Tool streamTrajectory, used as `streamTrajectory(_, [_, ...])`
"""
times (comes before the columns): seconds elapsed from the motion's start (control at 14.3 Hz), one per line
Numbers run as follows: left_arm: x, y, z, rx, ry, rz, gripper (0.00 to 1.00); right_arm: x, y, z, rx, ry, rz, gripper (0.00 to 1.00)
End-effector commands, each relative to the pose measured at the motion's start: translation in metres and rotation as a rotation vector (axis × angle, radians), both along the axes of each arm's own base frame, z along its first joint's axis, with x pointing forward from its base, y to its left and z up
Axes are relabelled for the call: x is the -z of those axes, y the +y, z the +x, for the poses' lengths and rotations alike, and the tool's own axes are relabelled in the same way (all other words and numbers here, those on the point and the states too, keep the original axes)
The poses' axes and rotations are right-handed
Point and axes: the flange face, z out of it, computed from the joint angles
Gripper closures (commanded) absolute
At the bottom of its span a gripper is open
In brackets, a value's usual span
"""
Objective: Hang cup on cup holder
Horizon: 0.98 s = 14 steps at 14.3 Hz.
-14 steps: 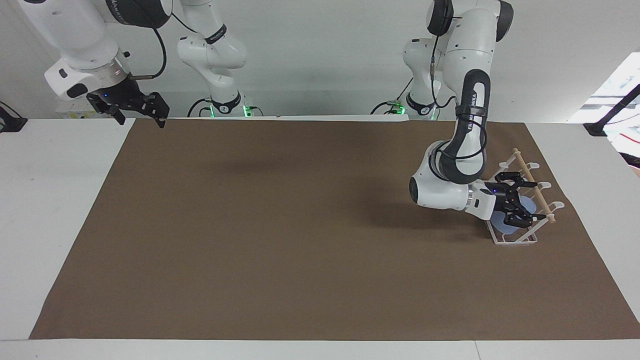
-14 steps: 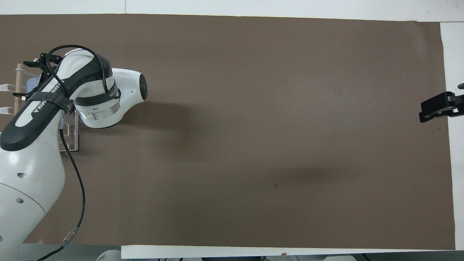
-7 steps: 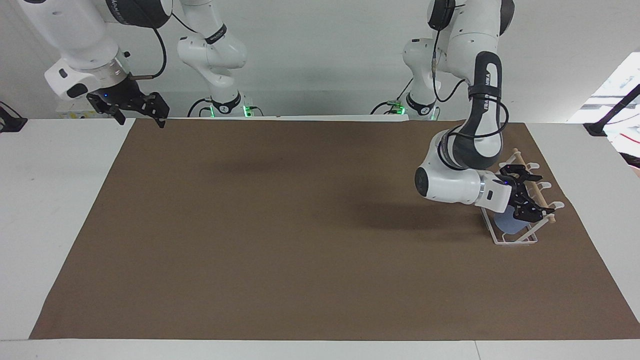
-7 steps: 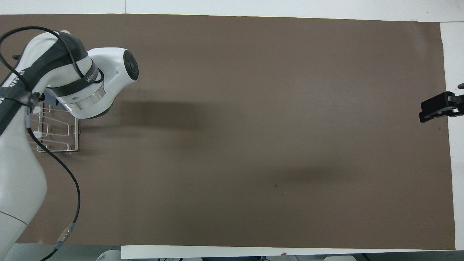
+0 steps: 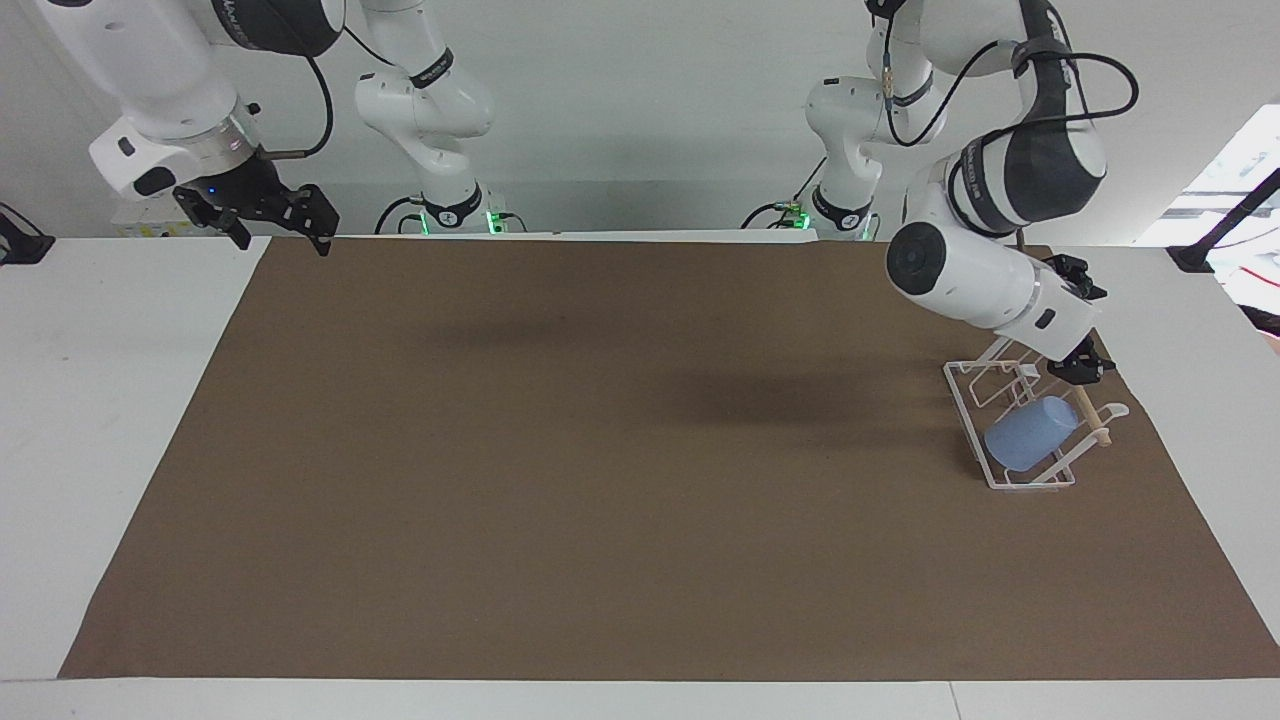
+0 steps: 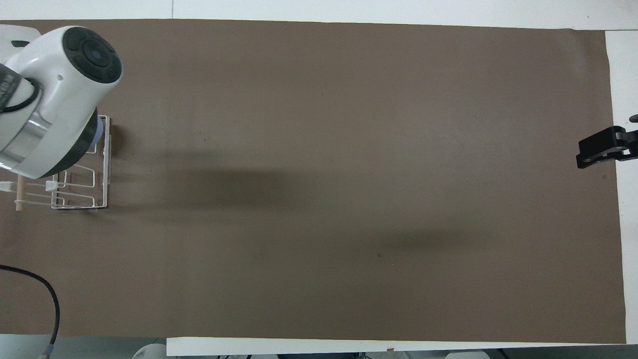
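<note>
In the facing view, the cup (image 5: 1030, 433) lay tilted on one of the slanted loops of the cup holder (image 5: 968, 400), which stood on the brown mat (image 5: 600, 450) at the left arm's end of the table (image 5: 100, 400). The mouth of the cup pointed down toward the base of the holder, and its closed bottom pointed up toward the thin wooden stick (image 5: 1090, 415) at the top of the holder. The left gripper (image 5: 1085, 320) was in the air over the part of the holder nearer to the robots, apart from the cup, with its fingers spread and nothing between them. The right gripper (image 5: 265, 215) waited in the air by the middle of the mat's edge at the right arm's end of the table, its fingers also spread and holding nothing. In the overhead view, the big white body of the left arm (image 6: 50, 99) covered most of the holder (image 6: 102, 199), and only a small blue edge of the cup (image 6: 98, 133) showed beside it. The stick (image 6: 19, 192) showed at the edge of the picture. The left gripper itself was hidden there. Only a part of the right gripper (image 6: 605, 149) entered at the edge of the mat (image 6: 349, 174), and there I could not tell how its fingers stood.
</note>
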Motion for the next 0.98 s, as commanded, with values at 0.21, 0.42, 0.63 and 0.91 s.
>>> streamTrajectory(0.21, [-0.049, 0.037, -0.031, 0.132, 0.202, -0.300, 0.00, 0.000, -0.001, -0.005, -0.018, -0.002, -0.003, 0.01])
streamTrajectory(0.42, [-0.043, 0.037, -0.028, 0.279, 0.325, -0.439, 0.00, 0.000, -0.001, -0.005, -0.018, -0.002, -0.003, 0.01])
streamTrajectory(0.63, [-0.045, 0.044, -0.019, 0.490, 0.424, -0.564, 0.00, 0.000, -0.001, -0.005, -0.018, -0.002, -0.003, 0.01])
streamTrajectory(0.91, [-0.070, 0.063, -0.019, 0.849, 0.553, -0.816, 0.00, 0.000, -0.001, -0.005, -0.018, -0.002, -0.003, 0.01])
